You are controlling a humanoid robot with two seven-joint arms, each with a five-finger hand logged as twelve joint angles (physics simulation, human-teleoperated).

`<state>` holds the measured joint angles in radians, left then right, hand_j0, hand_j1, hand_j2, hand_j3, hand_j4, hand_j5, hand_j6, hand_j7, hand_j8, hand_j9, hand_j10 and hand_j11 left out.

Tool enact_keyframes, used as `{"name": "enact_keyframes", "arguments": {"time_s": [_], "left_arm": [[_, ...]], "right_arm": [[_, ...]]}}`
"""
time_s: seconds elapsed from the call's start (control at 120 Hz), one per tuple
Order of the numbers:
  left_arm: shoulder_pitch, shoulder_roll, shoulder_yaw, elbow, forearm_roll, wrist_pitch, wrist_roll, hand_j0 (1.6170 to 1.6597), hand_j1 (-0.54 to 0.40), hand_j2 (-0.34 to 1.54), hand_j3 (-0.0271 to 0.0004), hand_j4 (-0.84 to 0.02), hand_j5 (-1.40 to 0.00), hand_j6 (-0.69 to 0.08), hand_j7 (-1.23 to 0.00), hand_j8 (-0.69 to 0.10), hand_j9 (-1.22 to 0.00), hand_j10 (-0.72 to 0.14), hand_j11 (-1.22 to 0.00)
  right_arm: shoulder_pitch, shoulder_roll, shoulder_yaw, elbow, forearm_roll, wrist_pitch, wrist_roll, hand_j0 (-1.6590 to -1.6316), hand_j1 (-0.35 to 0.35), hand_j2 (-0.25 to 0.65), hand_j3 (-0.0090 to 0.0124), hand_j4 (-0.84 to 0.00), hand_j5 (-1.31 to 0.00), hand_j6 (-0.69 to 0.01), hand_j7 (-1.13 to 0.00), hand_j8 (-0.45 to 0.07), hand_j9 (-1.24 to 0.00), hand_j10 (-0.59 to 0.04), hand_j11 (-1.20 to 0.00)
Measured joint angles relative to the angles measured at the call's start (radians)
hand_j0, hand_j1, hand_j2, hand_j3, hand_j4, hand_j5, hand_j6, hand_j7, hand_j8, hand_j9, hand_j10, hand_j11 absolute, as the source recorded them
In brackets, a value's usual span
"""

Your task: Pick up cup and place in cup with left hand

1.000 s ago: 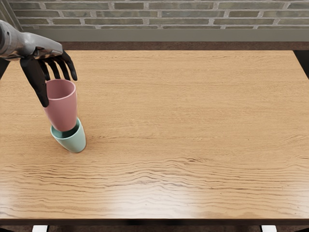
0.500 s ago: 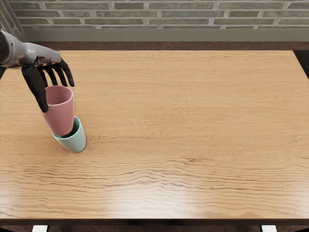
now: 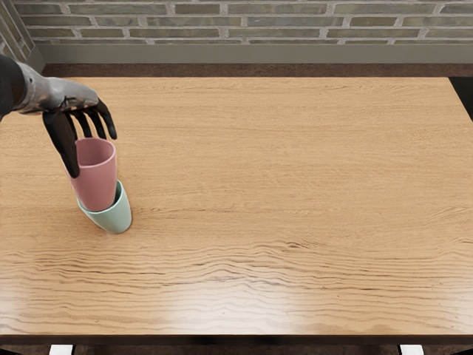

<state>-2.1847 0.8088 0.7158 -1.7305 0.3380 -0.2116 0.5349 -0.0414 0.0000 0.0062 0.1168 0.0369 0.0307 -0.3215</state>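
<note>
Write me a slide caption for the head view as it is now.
Left robot hand grasping a pink cup at the mouth of a mint-green cup on a wooden table.

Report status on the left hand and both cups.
Left hand gripping pink cup near rim. Pink cup's base within mint cup's mouth; seating depth unclear. No obstruction visible.

Wooden tabletop [image 3: 281,200], glossy along near edge; brick wall [image 3: 281,22] beyond far edge; brown floor [image 3: 244,70] between.
</note>
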Motion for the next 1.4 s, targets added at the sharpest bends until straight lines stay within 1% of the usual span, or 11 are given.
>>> {"name": "enact_keyframes", "arguments": {"time_s": [0.475,0.767,0.908,0.958,1.058,1.083,1.133,1.167,1.233,1.35,1.4], "left_arm": [[0.031,-0.008,-0.003,0.016,0.003,0.010,-0.007,1.6581,-0.142,0.24,0.0000,-0.431,-0.56,-0.383,-0.56,-0.394,-0.56,-0.431,-0.56],[0.035,-0.007,-0.004,0.017,-0.002,0.008,-0.007,1.6581,0.112,0.08,0.0000,-0.204,-0.26,-0.193,-0.26,-0.196,-0.26,-0.204,-0.26],[0.033,0.008,-0.027,0.017,-0.011,0.000,-0.008,1.6581,0.215,0.04,0.0000,-0.117,-0.15,-0.111,-0.15,-0.112,-0.15,-0.116,-0.15],[0.033,0.056,-0.048,0.017,-0.033,-0.011,-0.009,1.6581,0.238,0.03,0.0000,-0.096,-0.12,-0.092,-0.12,-0.093,-0.12,-0.096,-0.12],[0.053,0.149,-0.130,0.021,-0.097,-0.082,-0.012,1.6581,0.271,0.02,0.0000,-0.069,-0.09,-0.067,-0.09,-0.067,-0.09,-0.068,-0.09],[0.070,0.167,-0.153,0.022,-0.112,-0.101,-0.015,1.6581,0.277,0.02,0.0000,-0.064,-0.08,-0.062,-0.08,-0.063,-0.08,-0.064,-0.08],[0.138,0.212,-0.213,0.029,-0.143,-0.148,-0.025,1.6581,0.287,0.02,0.0000,-0.055,-0.07,-0.054,-0.07,-0.054,-0.07,-0.055,-0.07],[0.164,0.226,-0.254,0.033,-0.162,-0.182,-0.033,1.6581,0.293,0.01,0.0000,-0.052,-0.06,-0.051,-0.06,-0.051,-0.06,-0.051,-0.06],[0.170,0.233,-0.313,0.039,-0.205,-0.242,-0.060,1.6581,0.301,0.01,0.0000,-0.045,-0.05,-0.044,-0.05,-0.044,-0.05,-0.044,-0.05],[0.180,0.228,-0.380,0.044,-0.288,-0.327,-0.101,1.6581,0.311,0.01,0.0000,-0.036,-0.04,-0.036,-0.04,-0.036,-0.04,-0.036,-0.04],[0.209,0.224,-0.405,0.045,-0.320,-0.354,-0.116,1.6581,0.313,0.01,0.0000,-0.033,-0.04,-0.034,-0.04,-0.033,-0.04,-0.033,-0.04]], "right_arm": [[0.000,0.000,0.000,0.000,0.000,0.000,0.000,-1.6581,-0.349,0.000,0.0000,0.000,0.00,-0.001,0.00,-0.001,0.00,0.000,0.00],[0.000,0.000,0.000,0.000,0.000,0.000,0.000,-1.6581,-0.349,0.000,0.0000,0.000,0.00,-0.001,0.00,-0.001,0.00,0.000,0.00],[0.000,0.000,0.000,0.000,0.000,0.000,0.000,-1.6581,-0.349,0.000,0.0000,0.000,0.00,-0.001,0.00,-0.001,0.00,0.000,0.00],[0.000,0.000,0.000,0.000,0.000,0.000,0.000,-1.6581,-0.349,0.000,0.0000,-0.001,0.00,-0.001,0.00,-0.001,0.00,-0.001,0.00],[0.000,0.000,0.000,0.000,0.000,0.000,0.000,-1.6581,-0.349,0.000,0.0000,0.000,0.00,-0.001,0.00,-0.001,0.00,0.000,0.00],[0.000,0.000,0.000,0.000,0.000,0.000,0.000,-1.6581,-0.349,0.000,0.0000,0.000,0.00,-0.001,0.00,-0.001,0.00,0.000,0.00],[0.000,0.000,0.000,0.000,0.000,0.000,0.000,-1.6581,-0.349,0.000,0.0000,0.000,0.00,-0.001,0.00,-0.001,0.00,0.000,0.00],[0.000,0.000,0.000,0.000,0.000,0.000,0.000,-1.6581,-0.349,0.000,0.0000,0.000,0.00,-0.001,0.00,0.000,0.00,0.000,0.00],[0.000,0.000,0.000,0.000,0.000,0.000,0.000,-1.6581,-0.349,0.000,0.0000,0.000,0.00,-0.001,0.00,0.000,0.00,0.000,0.00],[0.000,0.000,0.000,0.000,0.000,0.000,0.000,-1.6581,-0.349,0.000,0.0000,0.000,0.00,-0.001,0.00,0.000,0.00,0.000,0.00],[0.000,0.000,0.000,0.000,0.000,0.000,0.000,-1.6581,-0.349,0.000,0.0000,0.000,0.00,-0.001,0.00,0.000,0.00,0.000,0.00]]}}
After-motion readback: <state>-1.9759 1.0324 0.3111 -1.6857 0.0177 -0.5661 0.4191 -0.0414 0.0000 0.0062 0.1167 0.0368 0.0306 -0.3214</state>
